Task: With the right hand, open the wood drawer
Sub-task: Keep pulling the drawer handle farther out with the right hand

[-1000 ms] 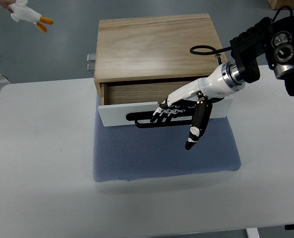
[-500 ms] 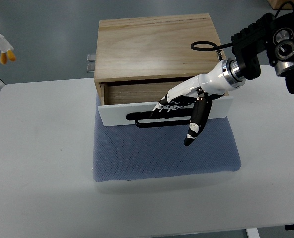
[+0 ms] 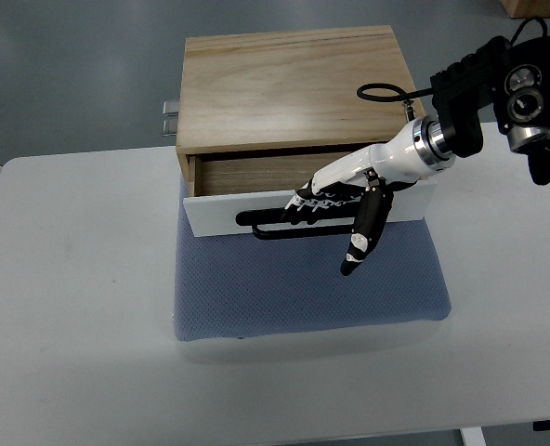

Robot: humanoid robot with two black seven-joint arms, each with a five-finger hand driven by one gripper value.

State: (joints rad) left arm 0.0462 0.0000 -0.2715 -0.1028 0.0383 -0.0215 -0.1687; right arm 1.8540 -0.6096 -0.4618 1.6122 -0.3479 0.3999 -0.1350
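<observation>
**A:** What does the drawer look like?

**B:** The wood drawer (image 3: 256,174) sits in a pale, light-grained wooden box (image 3: 294,84) with a flat top. Its front panel (image 3: 221,218) is white, and a black bar handle (image 3: 280,224) runs across it. The drawer is pulled partway out, so a strip of its brown inner wall shows between the box's edge and the white front.

**A:** Where is it standing?

**B:** The box stands at the far side of the white bench (image 3: 80,307), its front resting on a blue mesh mat (image 3: 303,297) that spreads toward the camera. The open drawer front overhangs the mat.

**A:** And the hand?

**B:** The right hand (image 3: 335,193) comes in from the picture's right on a white forearm behind a black wrist joint (image 3: 461,111). Its fingers (image 3: 303,206) are curled over the handle bar, grasping it near the middle. The thumb (image 3: 360,240) is black and points down and toward the camera, clear of the panel, its tip over the mat.

**A:** Anything else?

**B:** A black cable loop (image 3: 379,92) lies above the box's top right corner, and a small metal hinge or latch (image 3: 170,118) sticks out from the box's left side.
</observation>
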